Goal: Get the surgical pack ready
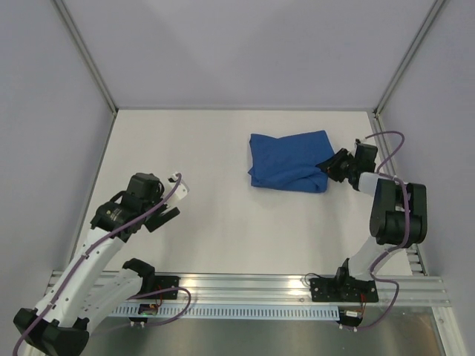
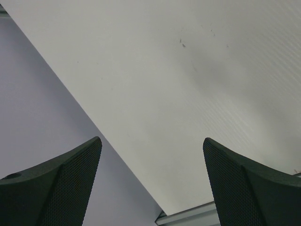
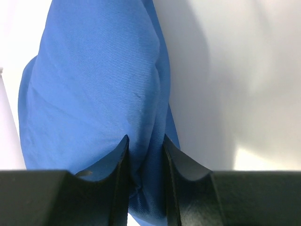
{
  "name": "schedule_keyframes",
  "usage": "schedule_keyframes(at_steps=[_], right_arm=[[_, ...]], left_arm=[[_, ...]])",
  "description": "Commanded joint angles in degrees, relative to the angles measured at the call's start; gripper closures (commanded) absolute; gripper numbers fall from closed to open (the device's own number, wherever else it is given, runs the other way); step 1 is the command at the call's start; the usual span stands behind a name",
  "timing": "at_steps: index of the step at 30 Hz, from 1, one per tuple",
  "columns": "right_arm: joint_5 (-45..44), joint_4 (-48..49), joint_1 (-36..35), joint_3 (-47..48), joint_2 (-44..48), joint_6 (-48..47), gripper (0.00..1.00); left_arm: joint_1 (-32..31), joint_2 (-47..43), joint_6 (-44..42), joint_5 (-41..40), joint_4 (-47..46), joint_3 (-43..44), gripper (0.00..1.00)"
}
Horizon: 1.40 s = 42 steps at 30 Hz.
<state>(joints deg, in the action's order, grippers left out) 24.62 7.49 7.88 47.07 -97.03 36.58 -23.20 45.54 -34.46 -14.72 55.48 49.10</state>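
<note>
Desk (image 1: pixel 215 245) first: white, and the one task item on it is the surgical pack (image 1: pixel 288 162), a folded royal-blue drape bundle. It lies straight ahead of my right claw (image 1: pixel 329 167), spreading away from the fingertips. It is well apart from the left claw (image 1: pixel 172 199), off to that claw's front-right.

Step in hand, as I read it: the right claw has a pinch on the pack's near edge, prob. to fold or drag it. To do it well I'd lift only enough to clear the desk and go slow. I'd carry the pinched edge across the bundle w/o letting the lower layers slide. The wrist cam shows the bite sits on a raised crease; can't tell how many layers are in it. If the bite is thin the cloth may slip mid-move, so no jerks. The left claw could come in to pin the far side, which is my call, not a given.

Pose: the right arm (image 1: pixel 397 211) reaches fwd from its base, elbow up and forearm bent across to the left. Its wrist is low, so the claw meets the pack from the side near desk level. The left arm (image 1: pixel 89 256) is raised and leaning fwd, wrist angled down.

Claws: the right one is nearly closed, its fingers (image 3: pixel 120 157) squeezing a ridge of blue cloth that fills the narrow gap. The left one is spread wide, fingers (image 2: pixel 66 183) w/ nothing btwn them and only bare desk below.
</note>
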Motion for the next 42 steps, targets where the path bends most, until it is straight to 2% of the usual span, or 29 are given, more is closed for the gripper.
schedule_keyframes(at_steps=[1,8,10,11,15,19,22,25,27,28,29,31,32,33,35,39,42], right_arm=[[-3.8,-0.8,6.2,6.8,-4.0,-1.0,1.00],[0.6,-12.1,8.0,24.4,-15.5,-9.5,0.90],[0.3,-13.5,8.0,26.4,-15.9,-10.2,0.79],[-0.7,-14.8,8.0,28.2,-15.6,-10.6,0.66],[-6.7,-22.6,7.7,29.0,-10.4,-11.6,0.51],[-21.7,-25.6,5.0,25.4,2.2,-14.6,0.45],[-30.9,-22.4,-0.1,21.0,9.8,-17.7,0.48],[-29.8,-18.0,-7.4,19.9,11.3,-23.7,0.58],[-25.6,-17.4,-11.5,21.6,9.7,-25.6,0.78],[-22.5,-18.6,-12.1,22.5,7.3,-24.7,0.95],[-22.3,-21.6,-12.7,23.0,6.2,-22.5,1.00],[-22.1,-22.2,-13.1,19.1,5.0,-20.0,1.00],[-21.9,-18.6,-13.2,16.4,5.4,-18.6,1.00],[-21.1,-15.9,-13.3,9.9,6.1,-16.8,1.00],[-20.1,-11.0,-13.7,5.7,5.7,-15.9,1.00],[-16.8,-14.0,-13.8,5.8,2.4,-16.2,1.00],[-20.3,-15.8,-13.9,5.8,8.8,-16.4,0.99]], left_arm=[[0.3,-0.4,2.3,-0.7,-2.0,-1.0,0.04],[0.3,0.5,2.5,-1.0,-3.2,-1.8,0.04],[0.3,0.9,2.6,-1.2,-3.3,-1.7,0.04],[0.3,0.8,2.6,-1.3,-3.2,-1.7,0.04],[0.3,0.8,2.6,-1.0,-3.2,-1.7,0.04],[0.3,0.3,3.6,-0.8,-3.8,-2.1,0.04],[0.3,-0.4,4.4,-0.8,-4.3,-2.4,0.03],[0.3,-1.2,5.0,-1.2,-4.9,-3.1,0.03],[0.3,-1.9,5.6,-1.5,-5.1,-3.7,0.02],[0.3,-2.2,5.9,-1.8,-5.2,-4.0,0.02],[0.4,-2.5,6.1,-2.0,-5.4,-4.7,0.02],[0.7,-3.4,6.2,-1.8,-5.7,-5.4,0.02],[1.0,-3.7,6.2,-1.9,-5.9,-6.0,0.02],[1.0,-4.1,6.2,-1.9,-6.2,-6.2,0.02],[1.0,-4.2,6.4,-1.7,-6.4,-6.9,0.02],[1.0,-4.0,6.9,-1.3,-6.7,-7.3,0.02],[1.0,-4.5,7.5,-1.5,-6.6,-7.7,0.02]])
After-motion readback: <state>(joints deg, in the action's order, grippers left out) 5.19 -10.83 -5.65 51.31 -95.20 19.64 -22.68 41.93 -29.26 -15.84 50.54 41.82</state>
